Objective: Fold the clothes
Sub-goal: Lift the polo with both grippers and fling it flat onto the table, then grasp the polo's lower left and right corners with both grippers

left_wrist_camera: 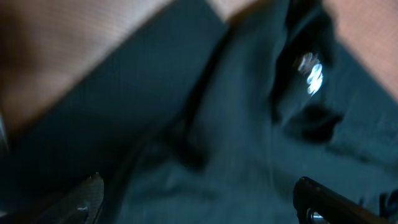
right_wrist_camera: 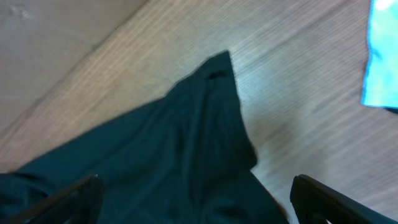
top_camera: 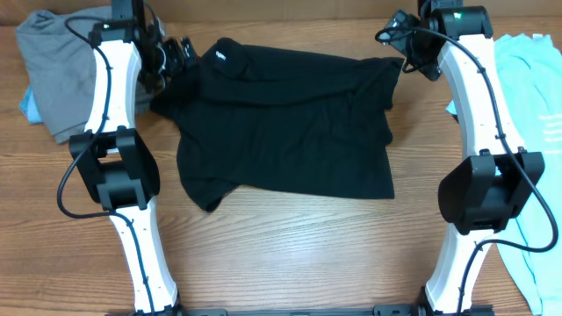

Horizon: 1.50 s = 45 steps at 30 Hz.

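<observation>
Lying left-right, the black shirt reaches both arms. Left claw and right claw gape open above its far corners.

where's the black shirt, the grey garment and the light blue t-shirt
black shirt (top_camera: 290, 132): overhead view, middle of its body
grey garment (top_camera: 57, 83): overhead view, its flat centre
light blue t-shirt (top_camera: 537, 96): overhead view, its upper half
</observation>
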Motion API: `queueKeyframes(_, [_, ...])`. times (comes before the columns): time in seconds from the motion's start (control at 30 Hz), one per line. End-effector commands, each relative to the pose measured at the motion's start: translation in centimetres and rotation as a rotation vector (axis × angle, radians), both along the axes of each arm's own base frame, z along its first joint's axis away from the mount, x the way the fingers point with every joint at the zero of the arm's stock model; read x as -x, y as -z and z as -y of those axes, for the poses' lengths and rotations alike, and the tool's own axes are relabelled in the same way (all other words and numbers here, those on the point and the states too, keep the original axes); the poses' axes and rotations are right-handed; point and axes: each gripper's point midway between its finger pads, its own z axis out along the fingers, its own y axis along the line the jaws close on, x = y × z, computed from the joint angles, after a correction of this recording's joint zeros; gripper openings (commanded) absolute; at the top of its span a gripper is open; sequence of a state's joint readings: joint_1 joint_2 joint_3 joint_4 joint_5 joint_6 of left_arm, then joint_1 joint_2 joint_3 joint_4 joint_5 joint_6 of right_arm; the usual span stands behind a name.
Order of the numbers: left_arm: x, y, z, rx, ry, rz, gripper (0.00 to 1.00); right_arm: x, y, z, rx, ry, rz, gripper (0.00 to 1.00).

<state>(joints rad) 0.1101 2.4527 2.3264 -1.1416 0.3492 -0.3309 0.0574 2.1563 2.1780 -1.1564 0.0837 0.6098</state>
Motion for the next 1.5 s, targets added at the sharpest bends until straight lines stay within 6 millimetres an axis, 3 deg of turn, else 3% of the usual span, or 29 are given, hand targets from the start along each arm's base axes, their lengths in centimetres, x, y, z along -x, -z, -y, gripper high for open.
queueKeyframes(0.0, [1.2,-5.6,1.0,0.007,0.06,0.072,1.0,1.7,-4.7,1.2,0.023,0.012,0.058,1.0])
queueKeyframes(0.07, [2.9,-8.4,0.4,-0.049,0.059,0.075,1.0,3.0,-6.1,1.2,0.023,0.012,0.062,1.0])
queueKeyframes(0.1, [4.3,-11.2,-0.5,-0.117,0.037,0.098,1.0,4.3,-8.2,1.3,0.022,0.013,0.087,1.0])
queueKeyframes(0.2, [7.1,-17.5,-1.4,-0.231,0.001,0.185,1.0,6.1,-12.0,1.3,0.013,0.019,0.159,1.0])
queueKeyframes(0.23, [8.8,-20.0,-1.7,-0.26,-0.012,0.217,1.0,7.2,-13.8,1.3,0.009,0.018,0.193,1.0])
queueKeyframes(0.3, [12.4,-23.1,-1.4,-0.261,-0.015,0.23,1.0,9.2,-15.6,1.0,-0.01,0.003,0.214,1.0])
queueKeyframes(0.43, [19.6,-25.5,-0.8,-0.249,-0.014,0.158,1.0,13.9,-17.0,-0.6,-0.096,-0.054,0.164,1.0])
queueKeyframes(0.53, [22.7,-27.4,-0.7,-0.254,-0.043,0.202,1.0,16.3,-17.2,-0.6,-0.097,-0.053,0.122,0.97])
queueKeyframes(0.6, [25.4,-27.5,-0.5,-0.248,-0.057,0.201,1.0,18.2,-16.6,-0.5,-0.096,-0.051,0.06,0.93])
queueKeyframes(0.7, [29.5,-25.8,-0.4,-0.254,-0.071,0.158,1.0,19.5,-15.8,-0.4,-0.089,-0.051,-0.004,0.93])
queueKeyframes(0.8, [32.0,-23.5,0.4,-0.224,-0.058,0.147,1.0,19.9,-15.1,-0.4,-0.087,-0.06,-0.031,0.93])
queueKeyframes(0.87, [33.8,-20.4,1.2,-0.186,-0.041,0.131,1.0,20.0,-14.8,-0.4,-0.087,-0.061,-0.041,0.93])
queueKeyframes(0.97, [34.9,-16.7,2.0,-0.144,-0.021,0.071,1.0,19.9,-14.7,-0.4,-0.065,-0.101,-0.043,1.0])
queueKeyframes(1.0, [35.2,-14.6,2.4,-0.121,-0.011,0.027,0.98,19.9,-14.6,-0.4,-0.055,-0.12,-0.046,1.0])
queueKeyframes(1.03, [35.3,-12.3,2.4,-0.111,-0.009,-0.026,0.78,19.8,-14.3,-0.4,-0.048,-0.135,-0.051,1.0])
queueKeyframes(1.07, [35.2,-11.2,2.4,-0.108,-0.016,-0.05,0.76,19.8,-14.2,-0.4,-0.044,-0.142,-0.052,1.0])
queueKeyframes(1.17, [34.3,-5.2,2.4,-0.094,-0.024,-0.178,0.79,19.5,-13.4,-0.4,-0.029,-0.175,-0.067,1.0])
queueKeyframes(1.23, [33.7,-2.6,2.3,-0.088,-0.027,-0.244,0.79,19.3,-12.8,-0.4,-0.02,-0.193,-0.077,1.0])
queueKeyframes(1.33, [32.9,0.2,2.4,-0.075,-0.022,-0.311,0.79,18.8,-11.9,-0.4,-0.005,-0.221,-0.082,1.0])
queueKeyframes(1.47, [29.9,2.9,2.5,-0.052,-0.036,-0.305,0.76,18.5,-10.9,-0.4,0.001,-0.232,-0.094,1.0])
